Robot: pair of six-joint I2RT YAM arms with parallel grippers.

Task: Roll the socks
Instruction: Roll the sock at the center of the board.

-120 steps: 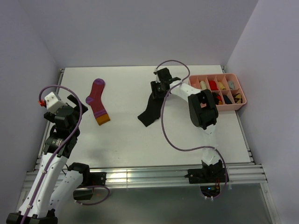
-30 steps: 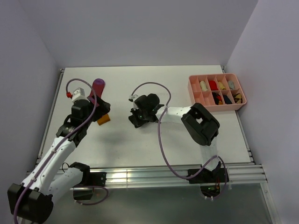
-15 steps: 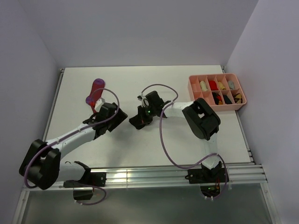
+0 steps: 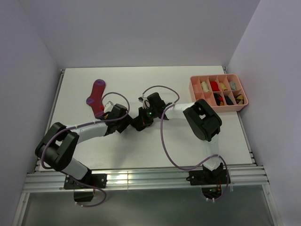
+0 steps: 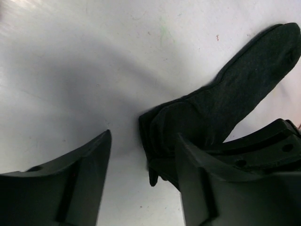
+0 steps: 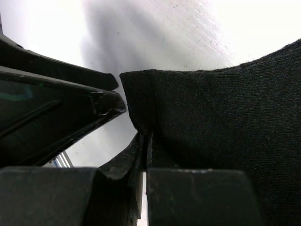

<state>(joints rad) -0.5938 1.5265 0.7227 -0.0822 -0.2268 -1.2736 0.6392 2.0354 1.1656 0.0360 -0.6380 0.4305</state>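
Swung inward over the last second, off the magenta sock [image 4: 96, 95] and across to the black sock [image 4: 139, 123] mid-tabletop [image 4: 155, 146]: left fingers [image 4: 127, 125], narrowing on the way. From above, shows them and the right fingers [image 4: 142, 121] meeting at the black sock from opposite sides, likely so that one side pins the fold while the other takes up the roll. Leaves the magenta sock flat and apart at the far left, and the tray [image 4: 220, 108] well apart at the right. From the left wrist, shows left fingers [image 5: 96, 155] partly open, straddling the folded end of the black sock [image 5: 225, 94]. Nothing clamped yet, and cannot tell whether one finger already touches the cloth. Rest of the sock stretched away flat on the tabletop. From the right wrist, shows right fingers [image 6: 143, 188] pressed shut on a doubled edge of the black sock [image 6: 221, 132], probably to keep the fold from springing open, with the left fingers [image 6: 61, 108] close beside.
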